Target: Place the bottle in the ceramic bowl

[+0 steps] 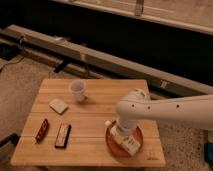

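Note:
The orange-red ceramic bowl [114, 145] sits at the front right of the wooden table [90, 105]. My whitish gripper hangs above it, its pale knob over the bowl's left rim. My gripper [126, 131] reaches down from the white arm [170, 111] that comes in from the right, and it sits right over the bowl.
A small white cup [77, 90] stands at the back left. A pale flat square [58, 105] lies to its front left. A red packet [41, 130] and a dark bar [62, 135] lie at the front left. A dark rail runs behind the table.

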Controlling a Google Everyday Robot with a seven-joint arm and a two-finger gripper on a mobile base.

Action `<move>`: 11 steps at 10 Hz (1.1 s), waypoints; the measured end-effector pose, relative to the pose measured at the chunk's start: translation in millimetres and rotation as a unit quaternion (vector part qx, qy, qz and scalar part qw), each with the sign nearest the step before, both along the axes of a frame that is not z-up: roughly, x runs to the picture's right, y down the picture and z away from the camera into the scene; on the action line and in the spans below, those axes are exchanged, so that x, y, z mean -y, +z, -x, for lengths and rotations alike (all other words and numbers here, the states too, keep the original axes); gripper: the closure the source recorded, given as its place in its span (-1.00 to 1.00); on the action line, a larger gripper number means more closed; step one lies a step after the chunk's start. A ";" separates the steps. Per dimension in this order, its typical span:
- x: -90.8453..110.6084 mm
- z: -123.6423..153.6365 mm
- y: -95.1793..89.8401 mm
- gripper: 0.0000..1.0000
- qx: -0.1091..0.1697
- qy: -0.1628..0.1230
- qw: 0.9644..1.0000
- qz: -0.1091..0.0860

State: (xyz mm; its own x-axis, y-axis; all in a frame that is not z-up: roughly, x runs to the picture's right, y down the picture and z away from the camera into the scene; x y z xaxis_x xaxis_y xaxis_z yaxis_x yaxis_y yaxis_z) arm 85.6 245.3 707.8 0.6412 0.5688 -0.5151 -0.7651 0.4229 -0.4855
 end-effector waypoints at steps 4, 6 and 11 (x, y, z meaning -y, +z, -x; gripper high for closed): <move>5.6 1.0 8.1 -0.30 -0.006 0.004 1.000 -0.017; 9.4 4.9 9.2 -0.30 -0.002 0.005 0.999 -0.033; 11.4 7.3 10.4 -0.30 0.003 0.012 0.999 -0.045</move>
